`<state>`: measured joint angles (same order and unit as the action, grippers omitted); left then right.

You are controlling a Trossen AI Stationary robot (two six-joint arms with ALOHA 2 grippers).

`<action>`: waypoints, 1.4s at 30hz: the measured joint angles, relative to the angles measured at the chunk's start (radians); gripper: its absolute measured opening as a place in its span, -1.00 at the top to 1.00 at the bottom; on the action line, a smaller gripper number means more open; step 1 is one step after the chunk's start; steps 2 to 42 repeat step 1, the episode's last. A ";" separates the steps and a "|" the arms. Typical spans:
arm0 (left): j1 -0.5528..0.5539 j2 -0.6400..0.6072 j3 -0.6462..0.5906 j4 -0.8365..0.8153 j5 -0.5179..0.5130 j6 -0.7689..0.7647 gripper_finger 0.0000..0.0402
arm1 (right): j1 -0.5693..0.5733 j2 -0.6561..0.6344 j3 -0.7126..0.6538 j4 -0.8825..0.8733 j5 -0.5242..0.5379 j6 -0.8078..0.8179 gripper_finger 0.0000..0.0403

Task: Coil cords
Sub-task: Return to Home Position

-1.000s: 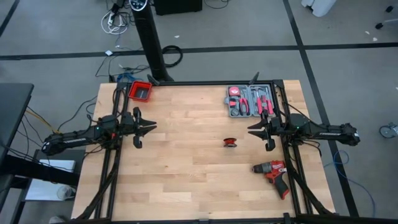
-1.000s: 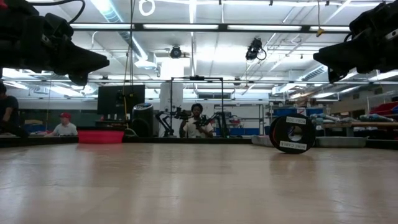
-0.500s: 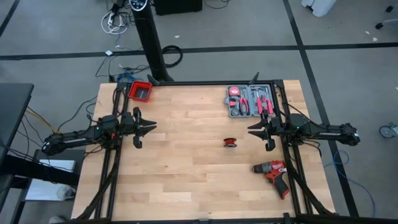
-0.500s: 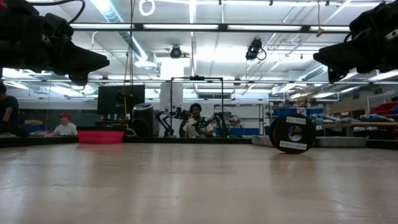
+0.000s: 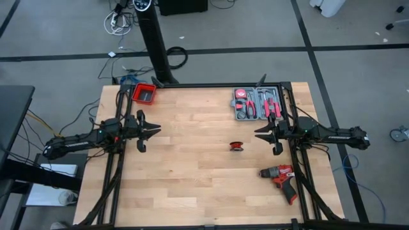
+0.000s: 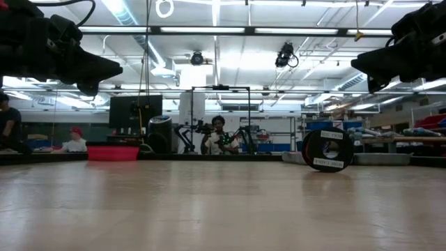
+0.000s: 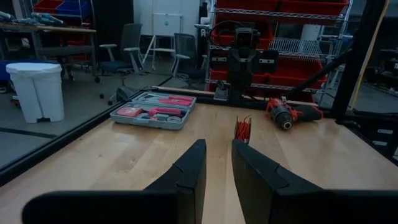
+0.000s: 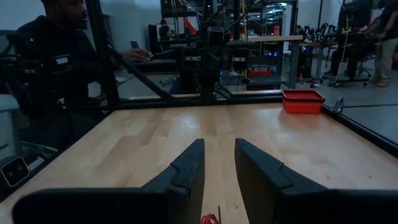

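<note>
Nothing has moved: left gripper point(image 5: 156, 130) and right gripper point(image 5: 257, 134) hover slightly parted and empty, the cords point(image 5: 237, 146) coiled, job seemingly done.

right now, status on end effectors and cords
Left end effector open, empty, left edge. Right end effector open, empty, right edge. Cords coiled, free, right of centre. Drill nearby, apart.

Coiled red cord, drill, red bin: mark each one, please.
coiled red cord point(image 5: 237, 146): high view, middle of the wound bundle.
drill point(image 5: 279, 174): high view, red body.
red bin point(image 5: 136, 94): high view, left rim.
</note>
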<state>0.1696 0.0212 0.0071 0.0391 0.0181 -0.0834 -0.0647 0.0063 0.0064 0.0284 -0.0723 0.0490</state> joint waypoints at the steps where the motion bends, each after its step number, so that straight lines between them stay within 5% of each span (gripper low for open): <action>1: 0.000 0.000 0.000 0.000 0.000 0.000 0.60 | 0.000 0.000 0.000 0.000 0.000 0.000 0.56; 42: 0.000 0.000 0.000 0.000 0.000 0.000 0.60 | 0.000 0.000 0.000 0.000 0.000 0.000 0.56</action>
